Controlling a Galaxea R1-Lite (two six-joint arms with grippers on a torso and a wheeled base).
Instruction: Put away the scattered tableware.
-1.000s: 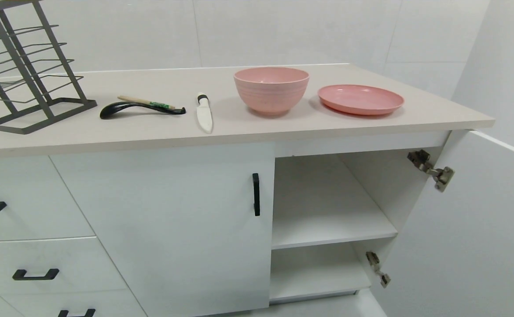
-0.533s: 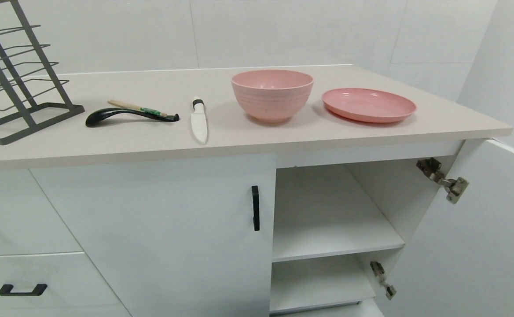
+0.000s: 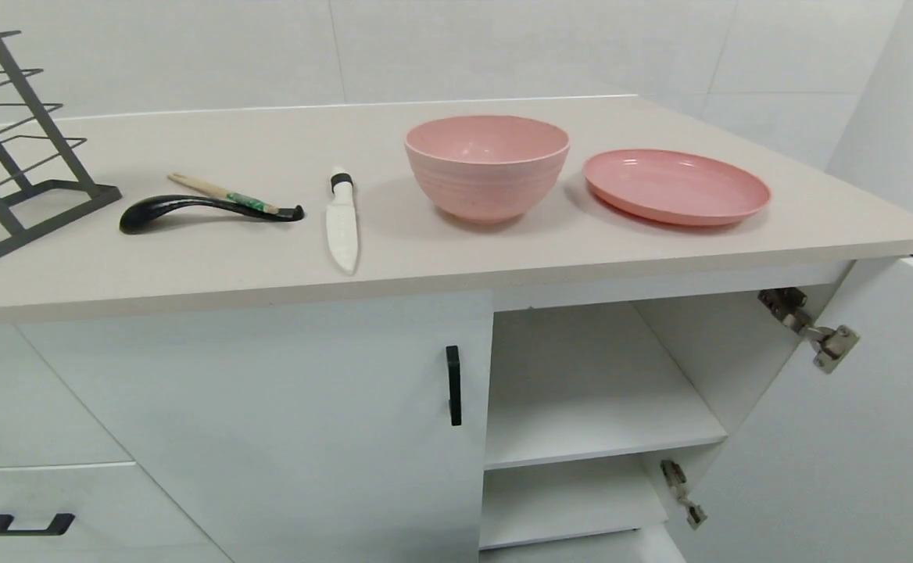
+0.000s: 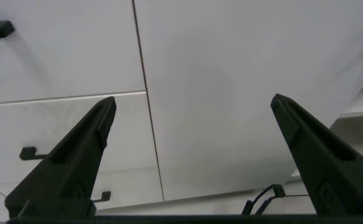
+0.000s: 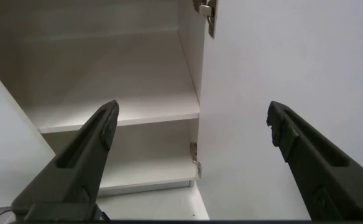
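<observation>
On the countertop (image 3: 581,250) stand a pink bowl (image 3: 487,166) and, to its right, a flat pink plate (image 3: 675,186). Left of the bowl lies a white knife (image 3: 341,223) with a black band. Further left rest a black spoon (image 3: 191,209) and a wooden chopstick with a green band (image 3: 222,192). My left gripper (image 4: 192,106) is open, low in front of the shut cabinet doors and drawers. My right gripper (image 5: 192,109) is open too, facing the open cabinet's shelves (image 5: 116,112). Neither holds anything.
A dark metal rack (image 3: 11,148) stands at the counter's left end. Below the plate, the right cabinet door (image 3: 839,453) hangs open, showing two bare shelves (image 3: 581,399). The left door with its black handle (image 3: 453,385) is shut. Drawers (image 3: 30,522) sit at lower left.
The head camera has moved closer, so the whole scene has spread outward in view. The tableware itself has not moved on the counter.
</observation>
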